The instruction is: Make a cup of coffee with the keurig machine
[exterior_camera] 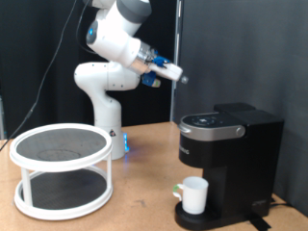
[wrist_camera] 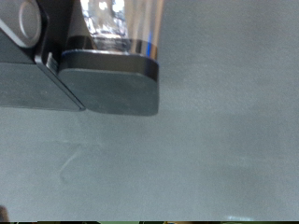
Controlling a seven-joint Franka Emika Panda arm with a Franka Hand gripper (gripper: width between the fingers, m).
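Note:
The black keurig machine stands at the exterior view's right with its lid down. The white cup stands upright on the round drip tray under the spout, handle towards the exterior view's left. My gripper is raised in the air, above and to the left of the machine's top, touching nothing; nothing shows between its fingers. In the wrist view a black part of the machine shows with a clear water tank on it. My fingers do not show there.
A white two-tier round rack with dark mesh shelves stands at the exterior view's left. The arm's white base is behind it. The wooden table lies between rack and machine. A black curtain hangs behind.

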